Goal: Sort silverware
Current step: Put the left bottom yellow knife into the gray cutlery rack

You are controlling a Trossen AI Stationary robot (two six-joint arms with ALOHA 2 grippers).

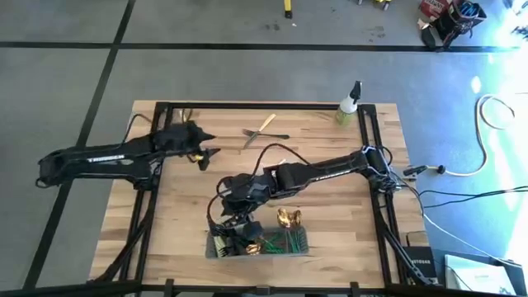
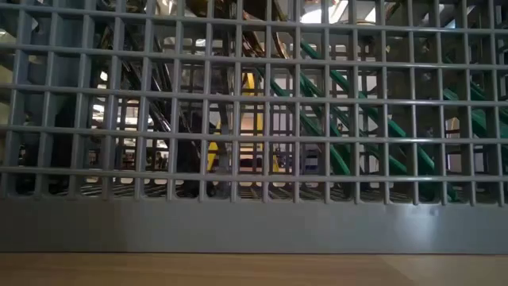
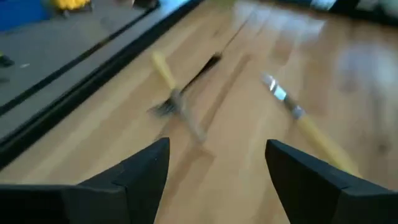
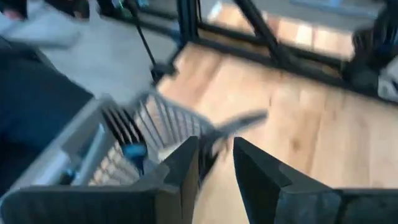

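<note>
Although much of the silverware already stands in the grey wire-mesh caddy (image 1: 260, 242) at the near edge of the table (image 1: 330, 198), with green handles and gold pieces showing inside it, the sorting is not finished: a crossed fork (image 3: 163, 107) and cream-handled piece, with a cream-handled knife (image 3: 298, 115) beside them, lie loose near the far edge. The left gripper (image 3: 217, 165) hovers just short of those loose pieces, its fingers spread wide and empty. The right gripper (image 4: 214, 163) is over the caddy's left end with its fingers nearly closed; a slim grey piece (image 4: 239, 121) seems pinched between them, though the blur makes that uncertain. A spray bottle (image 1: 350, 102) stands at the far right corner.
</note>
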